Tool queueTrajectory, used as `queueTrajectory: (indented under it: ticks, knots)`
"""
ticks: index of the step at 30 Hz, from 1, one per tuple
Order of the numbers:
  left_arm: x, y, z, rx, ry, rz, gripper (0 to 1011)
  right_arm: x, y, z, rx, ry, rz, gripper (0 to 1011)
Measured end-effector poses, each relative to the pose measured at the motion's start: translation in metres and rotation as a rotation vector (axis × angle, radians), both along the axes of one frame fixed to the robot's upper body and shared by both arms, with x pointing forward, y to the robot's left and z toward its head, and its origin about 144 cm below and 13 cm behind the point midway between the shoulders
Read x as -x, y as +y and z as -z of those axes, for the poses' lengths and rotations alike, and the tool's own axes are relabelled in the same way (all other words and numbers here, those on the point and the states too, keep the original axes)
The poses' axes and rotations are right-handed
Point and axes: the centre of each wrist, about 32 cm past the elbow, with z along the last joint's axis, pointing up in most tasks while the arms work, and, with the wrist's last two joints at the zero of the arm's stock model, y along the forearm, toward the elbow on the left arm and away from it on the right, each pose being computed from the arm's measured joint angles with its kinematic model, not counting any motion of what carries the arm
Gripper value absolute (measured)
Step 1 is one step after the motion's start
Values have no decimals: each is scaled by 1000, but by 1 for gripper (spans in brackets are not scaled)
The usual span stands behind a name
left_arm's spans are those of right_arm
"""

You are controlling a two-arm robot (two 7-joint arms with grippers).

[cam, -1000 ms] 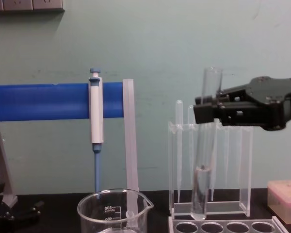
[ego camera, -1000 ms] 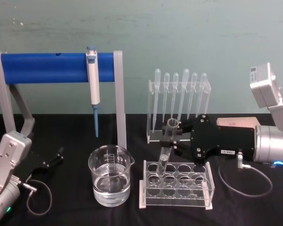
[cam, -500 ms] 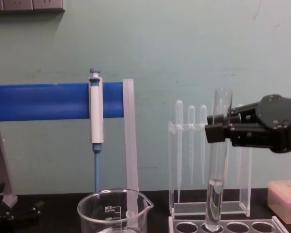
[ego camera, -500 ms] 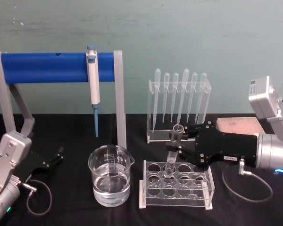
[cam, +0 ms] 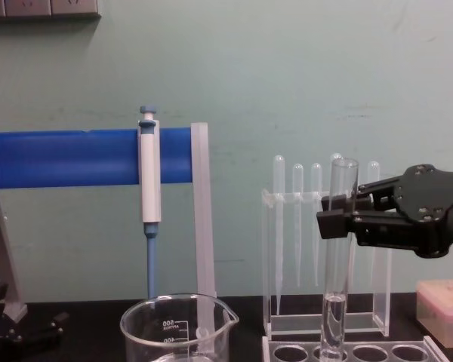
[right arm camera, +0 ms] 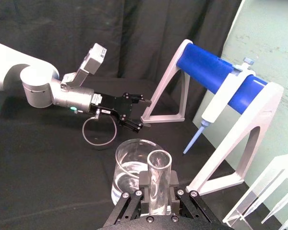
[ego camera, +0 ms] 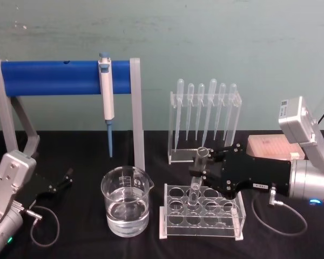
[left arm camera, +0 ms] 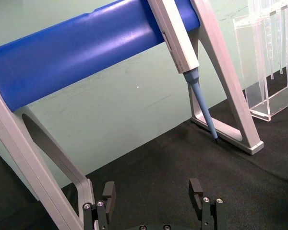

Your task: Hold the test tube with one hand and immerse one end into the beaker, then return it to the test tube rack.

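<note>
Now the right arm's black two-jaw gripper [ego camera: 198, 168] has come down and drawn in over the clear acrylic test tube rack [ego camera: 205, 224], and the clear glass round-bottomed test tube [cam: 336, 286] it carries has gone with it. A second ago the tube hung higher and leaned, its rounded end clear of the rack. It now stands nearly upright, and that end has dipped into one of the round holes toward the rack's left end, in the back rows. The fingers [right arm camera: 174, 184] are closed narrowly on the tube just below its open rim, so it is held, not yet let go. A little liquid seems to sit low inside the glass. The wide clear glass beaker [ego camera: 110, 194], part filled with water, stands just to the left of the rack, apart from the tube, so by my reading the dipping step is over and the return to the rack is nearly done. What seems left is to lower the tube until it is seated and then open the jaws; I cannot tell whether it already touches the rack's floor. The left gripper [left arm camera: 152, 196] rests parked on the black tabletop [ego camera: 291, 243] at the far left, its fingers spread wide and holding nothing
</note>
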Motion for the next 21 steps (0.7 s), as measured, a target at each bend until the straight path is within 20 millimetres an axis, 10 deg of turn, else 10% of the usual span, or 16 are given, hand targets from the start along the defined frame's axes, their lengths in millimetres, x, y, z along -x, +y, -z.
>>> queueTrajectory:
  ticks: [21]
  knots:
    - [0, 0, 0, 0, 0, 0, 1000, 2, -4, 21, -23, 33, 19, 226]
